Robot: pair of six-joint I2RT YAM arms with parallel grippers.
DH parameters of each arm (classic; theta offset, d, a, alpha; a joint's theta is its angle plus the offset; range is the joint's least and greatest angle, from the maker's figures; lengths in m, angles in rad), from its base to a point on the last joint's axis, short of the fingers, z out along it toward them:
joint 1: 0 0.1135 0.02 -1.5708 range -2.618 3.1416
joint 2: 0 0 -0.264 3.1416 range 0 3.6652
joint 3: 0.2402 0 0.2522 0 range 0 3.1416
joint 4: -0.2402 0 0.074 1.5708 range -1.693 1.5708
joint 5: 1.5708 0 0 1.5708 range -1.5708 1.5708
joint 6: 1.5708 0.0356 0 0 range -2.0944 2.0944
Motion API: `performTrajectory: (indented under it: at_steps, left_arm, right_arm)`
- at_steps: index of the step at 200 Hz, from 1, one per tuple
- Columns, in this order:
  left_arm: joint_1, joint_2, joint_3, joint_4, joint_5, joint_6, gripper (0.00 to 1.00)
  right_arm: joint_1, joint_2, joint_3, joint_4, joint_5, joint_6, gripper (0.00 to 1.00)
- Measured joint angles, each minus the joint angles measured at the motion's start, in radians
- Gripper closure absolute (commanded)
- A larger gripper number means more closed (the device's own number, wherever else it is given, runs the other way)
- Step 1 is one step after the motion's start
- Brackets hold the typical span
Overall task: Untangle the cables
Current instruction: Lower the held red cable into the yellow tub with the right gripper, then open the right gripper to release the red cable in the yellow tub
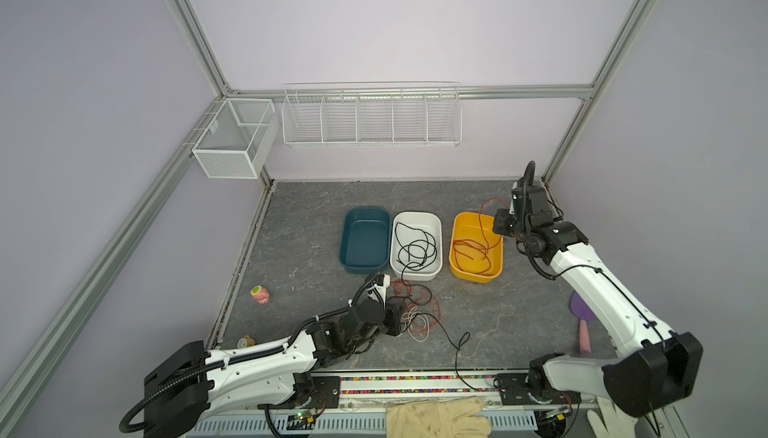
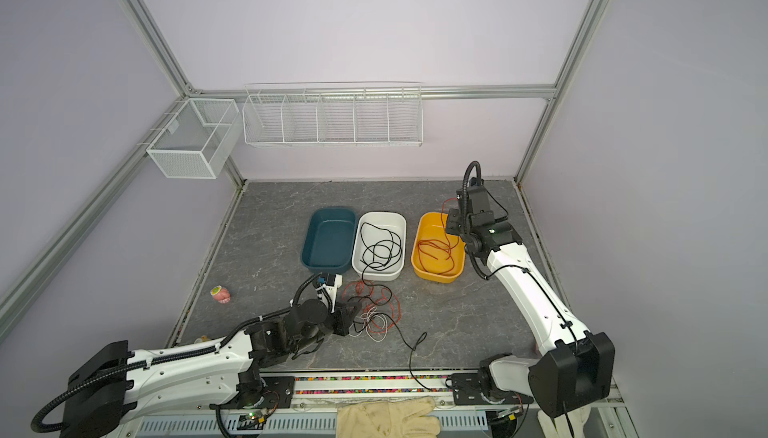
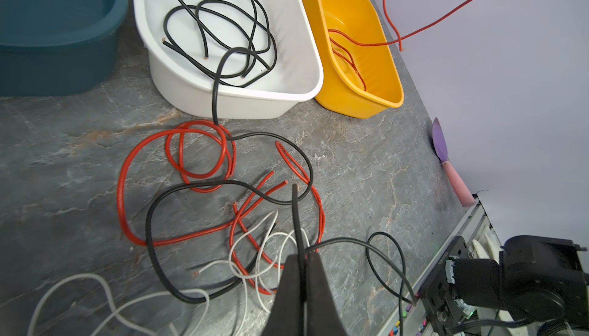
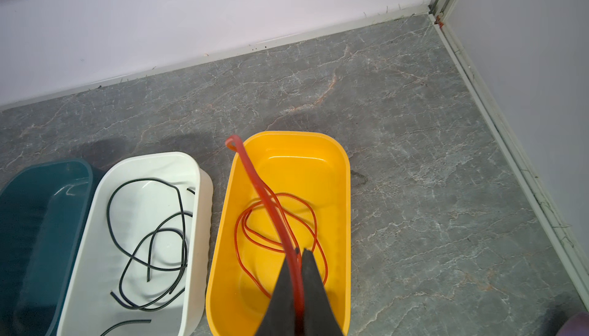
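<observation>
Black fingers [image 3: 318, 286] of the left gripper [image 3: 301, 256] are pressed together on a black cable [image 3: 296, 216]. It runs out between the tips, and its cut end pokes just past them. In both top views this gripper [image 1: 397, 319] sits at lower centre, at the left edge of the loose cables [image 1: 415, 317]: red, black and white loops crossing on the grey table [image 1: 311, 228]. One black strand climbs from that heap over the near rim of the white tub [image 1: 428, 276], where more black loops lie. Another trails toward the lower right and off the table's front edge.

The right gripper [image 4: 299, 251] is pinched on a red cable [image 4: 255, 178] that passes between its fingers. In a top view it hangs right of centre [image 1: 500, 224], over the right rim of the yellow tub [image 1: 473, 276], with red loops lying inside.

From above, the wrist bodies cover both sets of fingertips. Within the heap, which strand lies over which is hard to make out. White strands run out of the left wrist view, and the held red cable is blurred in the right wrist view.
</observation>
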Motion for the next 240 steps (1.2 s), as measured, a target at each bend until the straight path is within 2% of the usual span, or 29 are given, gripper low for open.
performTrajectory:
  at_steps: [240]
  left_arm:
    - [0.000, -0.014, -0.001, -0.021, 0.000, 0.000, 1.00]
  right_arm:
    - [0.000, 0.257, -0.142, 0.168, -0.118, 0.089, 0.93]
